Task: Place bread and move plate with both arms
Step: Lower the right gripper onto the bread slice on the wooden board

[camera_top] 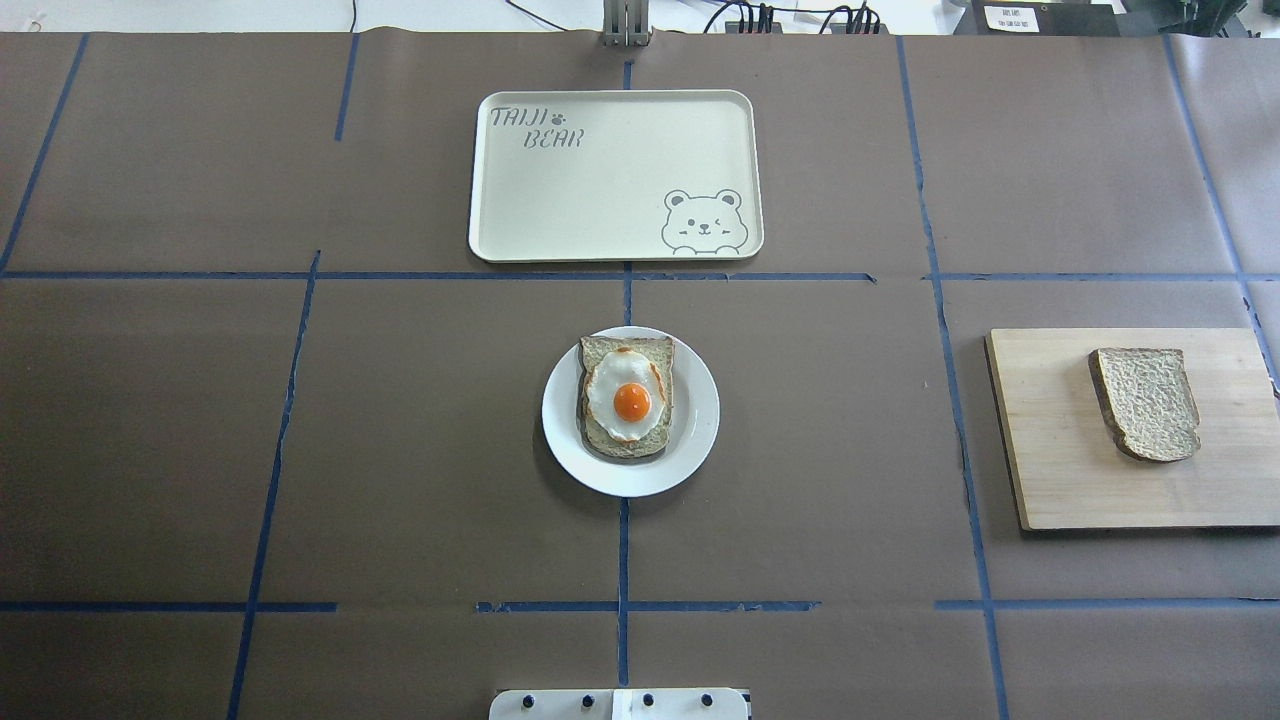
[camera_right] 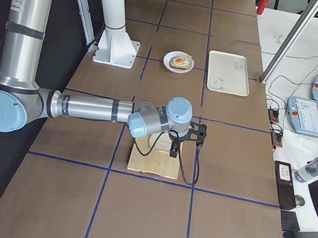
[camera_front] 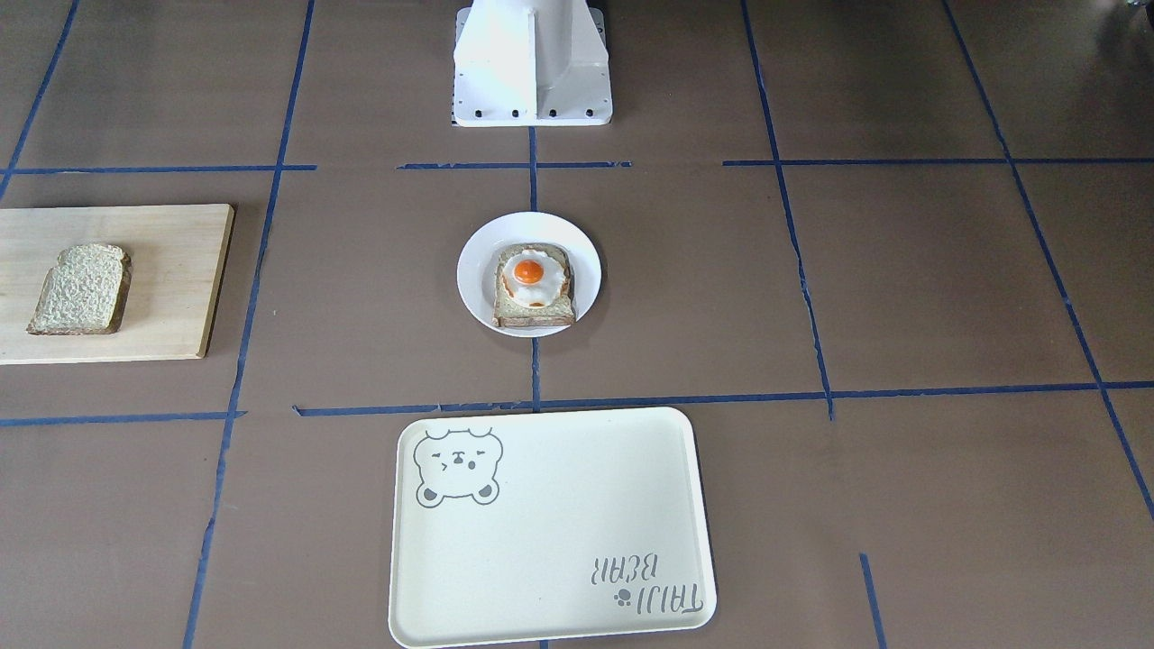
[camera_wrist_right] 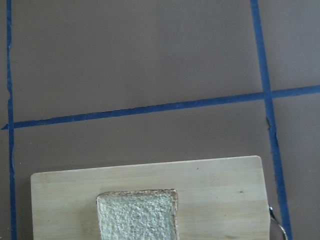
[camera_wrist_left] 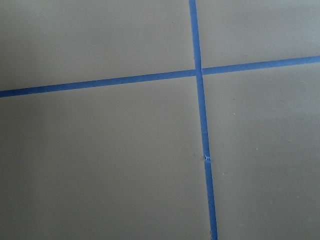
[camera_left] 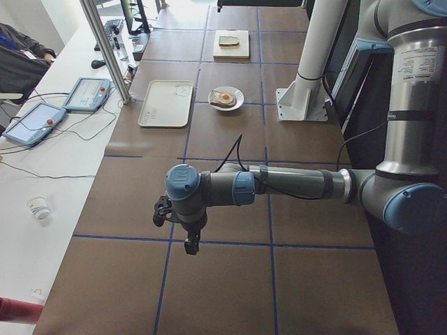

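The plain bread (camera_top: 1147,403) lies flat on a wooden cutting board (camera_top: 1050,450); it also shows in the front view (camera_front: 81,290) and the right wrist view (camera_wrist_right: 137,215). The white plate (camera_top: 560,420) sits mid-table and bears a slice with a fried egg (camera_top: 627,397). My right gripper (camera_right: 173,152) hangs above the board near the bread, in the exterior right view only; I cannot tell if it is open. My left gripper (camera_left: 190,244) hangs over bare table far from the plate, in the exterior left view only; I cannot tell its state.
A cream tray (camera_top: 600,200) with a bear drawing lies beyond the plate, on the far side from the robot. The white pedestal base (camera_front: 532,63) stands at the robot's edge. Blue tape lines cross the brown table. Operator desks with tablets flank the far edge.
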`<state>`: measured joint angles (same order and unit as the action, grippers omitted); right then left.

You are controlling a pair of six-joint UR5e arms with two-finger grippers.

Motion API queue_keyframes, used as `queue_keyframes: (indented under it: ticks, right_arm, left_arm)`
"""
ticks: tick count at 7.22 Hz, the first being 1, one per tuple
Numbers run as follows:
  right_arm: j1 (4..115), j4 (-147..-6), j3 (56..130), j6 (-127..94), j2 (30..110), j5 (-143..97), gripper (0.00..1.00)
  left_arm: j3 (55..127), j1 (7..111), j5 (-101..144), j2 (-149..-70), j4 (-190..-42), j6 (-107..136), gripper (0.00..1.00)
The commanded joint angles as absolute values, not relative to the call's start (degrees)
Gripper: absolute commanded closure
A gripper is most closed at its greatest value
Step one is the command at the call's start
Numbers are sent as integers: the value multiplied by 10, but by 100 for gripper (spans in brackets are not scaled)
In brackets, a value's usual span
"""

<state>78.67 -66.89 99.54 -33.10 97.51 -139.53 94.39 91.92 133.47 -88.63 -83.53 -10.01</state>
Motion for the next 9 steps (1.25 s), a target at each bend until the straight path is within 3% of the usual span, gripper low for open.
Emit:
queue_keyframes:
  ticks: [1,5,6,7,8,9]
  right_arm:
    - [711,-586,986,-426,1000,-1363,0]
    - [631,-498,901,-432,993,-1312,1]
    - [623,-498,901,-433,993,-1311,6]
    - [620,-498,901,-451,992,-1312,24]
    - [609,-498,901,-454,989,-1310,34]
    - [607,-498,901,-454,989,-1311,38]
  left_arm:
    - [944,918,1335,-886,-837,-100,0]
    - [944,918,1335,-887,-837,-100,0]
    - [944,918,1335,-887,-837,-100,0]
    - [944,918,1335,-887,-837,-101,0]
    - [945,918,1335,-887,-837,-101,0]
    - [944,918,1335,-887,-837,-101,0]
